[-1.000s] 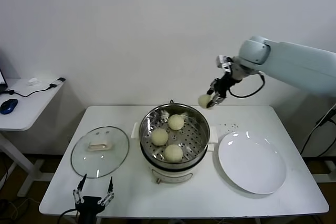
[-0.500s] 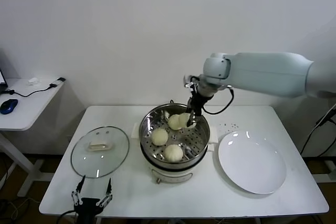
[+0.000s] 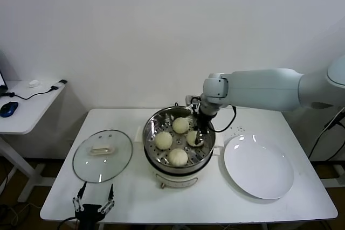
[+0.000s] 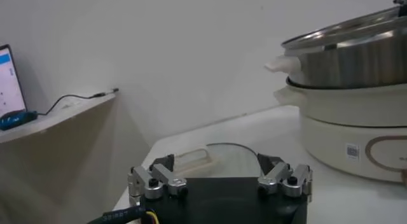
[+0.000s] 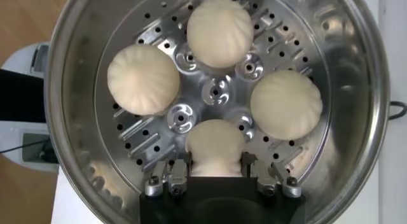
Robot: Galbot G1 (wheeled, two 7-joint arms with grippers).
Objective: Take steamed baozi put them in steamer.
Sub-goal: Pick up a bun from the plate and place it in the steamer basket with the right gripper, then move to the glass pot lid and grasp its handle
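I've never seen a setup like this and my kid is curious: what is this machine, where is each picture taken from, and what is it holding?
It is a two-armed robot. The wide picture comes from its head; the other two come from cameras on its wrists. On the white table sit a steel steamer, a glass lid and a bare white plate. The right tool reaches into the steamer, shut on the fourth steamed baozi, low over the perforated floor. Three other baozi already lie inside. The left tool waits open at the table's near edge, by the lid, holding nothing.
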